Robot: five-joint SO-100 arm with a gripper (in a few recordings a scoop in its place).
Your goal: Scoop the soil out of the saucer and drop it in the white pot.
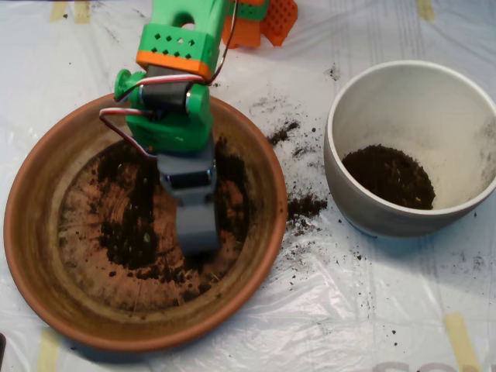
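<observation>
The terracotta saucer (256, 155) lies at the left of the overhead view. Dark soil (128, 229) is spread over its flat bottom in a patchy ring, thickest left of centre and along the lower right. My grey scoop (197, 225) hangs from the green and orange arm, pointing down into the middle of the saucer with its tip in the soil. The white pot (465, 155) stands to the right, apart from the saucer, with a mound of soil (387, 176) inside it.
Spilled soil crumbs (304, 206) lie on the clear plastic sheet between saucer and pot, with more further up (283, 132). An orange part (263, 19) stands at the top edge behind the arm.
</observation>
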